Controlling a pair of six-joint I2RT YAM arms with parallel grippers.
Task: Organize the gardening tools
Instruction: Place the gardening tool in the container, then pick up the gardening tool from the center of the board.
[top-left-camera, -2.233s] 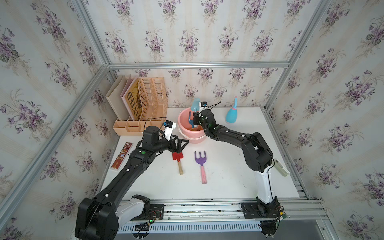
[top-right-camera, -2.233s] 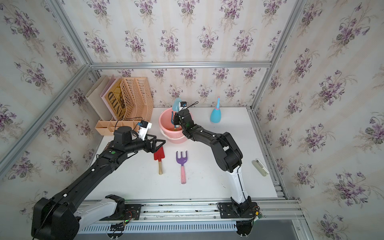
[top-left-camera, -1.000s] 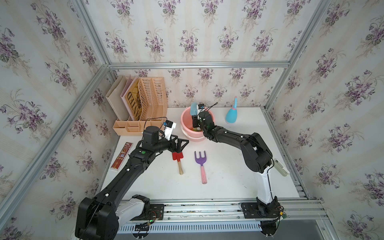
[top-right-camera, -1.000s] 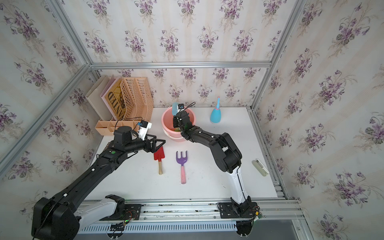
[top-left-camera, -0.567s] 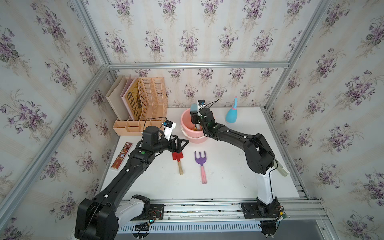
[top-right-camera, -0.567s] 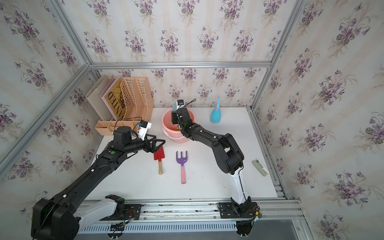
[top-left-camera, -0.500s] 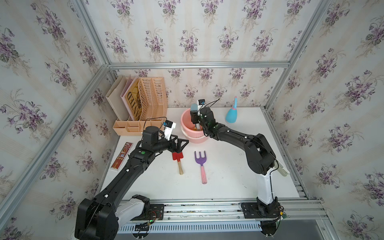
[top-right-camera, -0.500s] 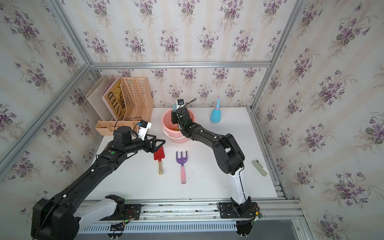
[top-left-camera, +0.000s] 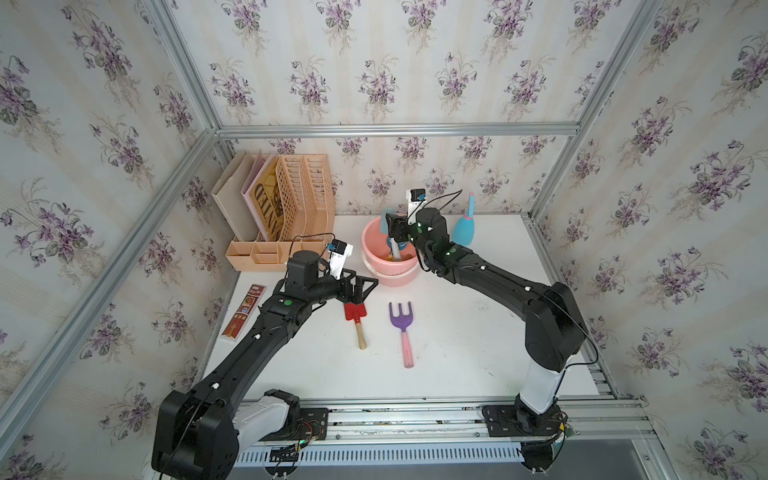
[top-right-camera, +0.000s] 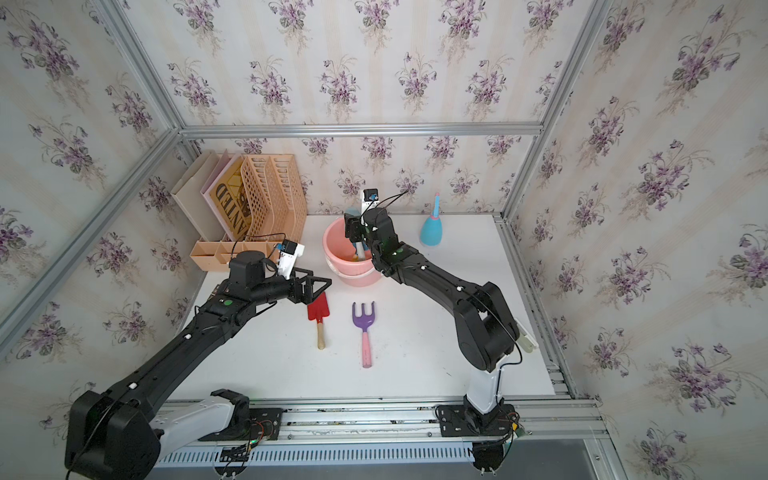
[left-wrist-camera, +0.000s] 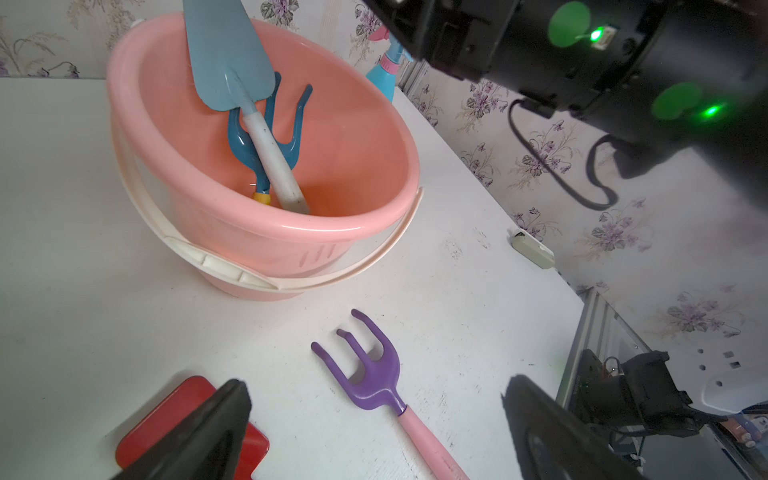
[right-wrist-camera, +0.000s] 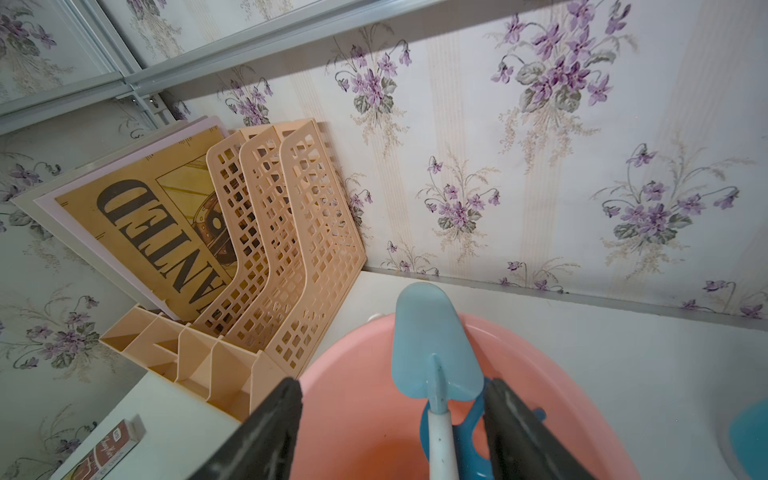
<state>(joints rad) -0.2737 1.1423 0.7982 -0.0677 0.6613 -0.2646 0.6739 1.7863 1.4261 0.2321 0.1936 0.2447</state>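
The pink bucket (top-left-camera: 390, 276) stands at the back middle of the table. In it lean a light-blue trowel (right-wrist-camera: 432, 332) with a white handle and a blue fork (left-wrist-camera: 249, 149). My right gripper (right-wrist-camera: 392, 384) hangs open over the bucket, its fingers either side of the trowel's handle without pinching it. A red spade (top-left-camera: 354, 311) and a purple fork (top-left-camera: 401, 322) lie on the table in front of the bucket. My left gripper (top-left-camera: 361, 286) is wide open high above the red spade's blade, holding nothing. A blue spray bottle (top-left-camera: 463, 230) stands to the right of the bucket.
A peach file rack (top-left-camera: 307, 199) with folders and a low divided tray (top-left-camera: 257, 255) fill the back left corner. A flat red-brown box (top-left-camera: 244, 311) lies along the left edge. A small beige block (top-right-camera: 525, 338) sits at the right edge.
My right gripper opened, let go of the light-blue trowel in the bucket and rose. The left arm has stayed still.
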